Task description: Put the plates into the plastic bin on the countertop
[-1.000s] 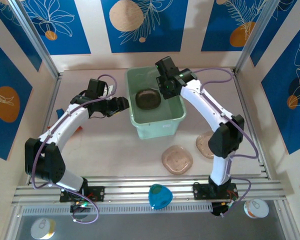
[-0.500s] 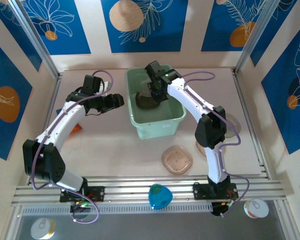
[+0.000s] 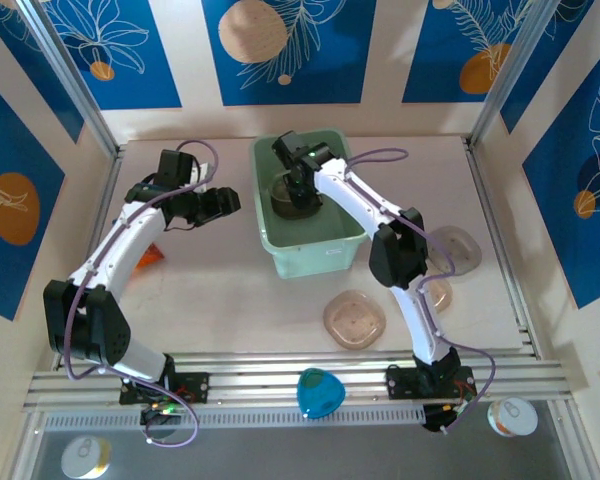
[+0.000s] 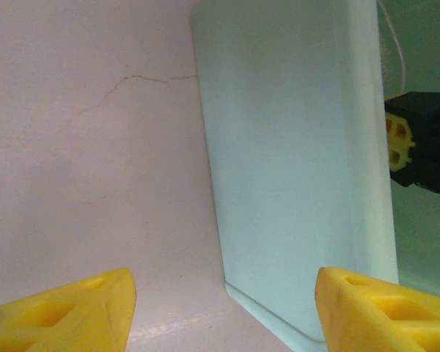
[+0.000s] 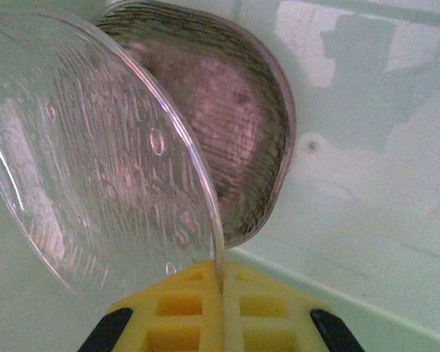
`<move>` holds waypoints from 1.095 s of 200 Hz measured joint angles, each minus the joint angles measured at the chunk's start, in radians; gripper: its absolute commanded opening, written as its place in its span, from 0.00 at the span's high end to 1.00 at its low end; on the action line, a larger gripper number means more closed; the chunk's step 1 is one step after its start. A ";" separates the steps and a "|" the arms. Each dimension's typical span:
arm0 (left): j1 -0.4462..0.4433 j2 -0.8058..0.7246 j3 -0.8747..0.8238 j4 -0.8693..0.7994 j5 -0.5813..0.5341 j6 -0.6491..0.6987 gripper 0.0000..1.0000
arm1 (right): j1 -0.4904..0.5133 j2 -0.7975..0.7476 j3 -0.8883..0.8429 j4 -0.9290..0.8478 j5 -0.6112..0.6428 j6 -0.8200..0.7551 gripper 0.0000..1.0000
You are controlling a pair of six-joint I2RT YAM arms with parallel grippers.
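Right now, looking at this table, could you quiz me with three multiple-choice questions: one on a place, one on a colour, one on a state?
1. Where is the right tool?
A) inside the bin
B) on the bare table
C) against the back wall

2. What colour is the bin?
A) red
B) pale green
C) black

3. How is the left tool?
A) shut tight
B) open and empty
C) shut on the bin's rim

Answers:
1 A: it reaches down between the bin's walls, gripping a clear plate by its edge.
2 B: the walls are mint green.
3 B: its fingers stand apart beside the bin with nothing between them.
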 measured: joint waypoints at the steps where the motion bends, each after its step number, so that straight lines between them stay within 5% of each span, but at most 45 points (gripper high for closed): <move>1: 0.001 0.000 0.000 0.000 0.000 0.000 0.34 | 0.000 0.001 0.000 0.000 0.000 0.000 1.00; 85: 0.035 0.000 -0.010 -0.011 0.011 0.019 0.34 | -0.006 0.102 0.022 -0.005 0.006 0.015 1.00; 157: 0.042 0.000 -0.011 -0.011 0.030 0.022 0.34 | -0.011 0.110 0.064 0.004 0.020 -0.001 0.39; 219: 0.042 0.000 -0.011 -0.010 0.056 0.014 0.34 | -0.009 0.108 0.075 0.026 0.019 -0.062 0.08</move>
